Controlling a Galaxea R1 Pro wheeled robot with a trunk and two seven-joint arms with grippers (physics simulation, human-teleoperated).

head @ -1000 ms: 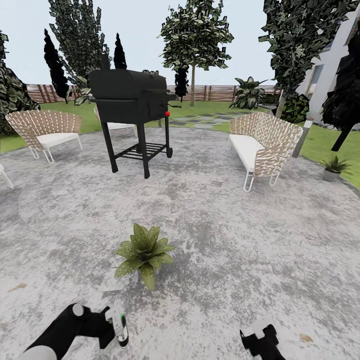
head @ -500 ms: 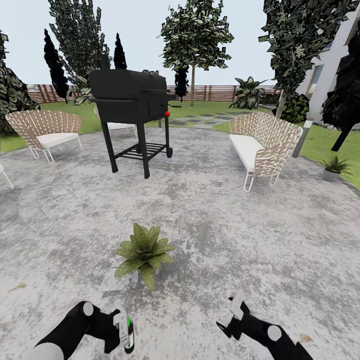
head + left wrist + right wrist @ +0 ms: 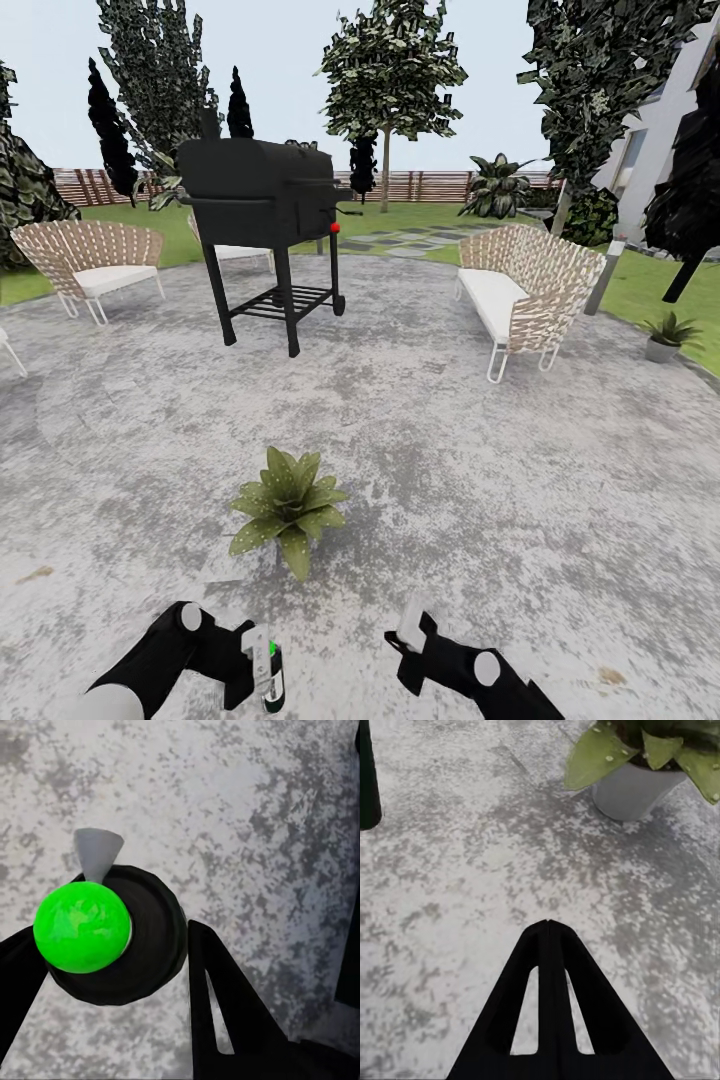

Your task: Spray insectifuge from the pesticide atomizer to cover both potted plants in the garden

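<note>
My left gripper (image 3: 262, 668) clamps the pesticide atomizer (image 3: 270, 675), my right gripper (image 3: 408, 640) fingers pressed together, near potted plant (image 3: 288, 508) leaves fill its grey pot (image 3: 634, 789)

Black arms, grey round joint caps, black triangular slotted jaws

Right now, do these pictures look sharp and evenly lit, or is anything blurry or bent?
Head view: flat, even light, faint shadows, straight lines bowed toward the edges like the bench. Left wrist view: the atomizer looms huge and soft-edged. Right wrist view: the patio looks smeared, and the potted plant is cropped.
</note>
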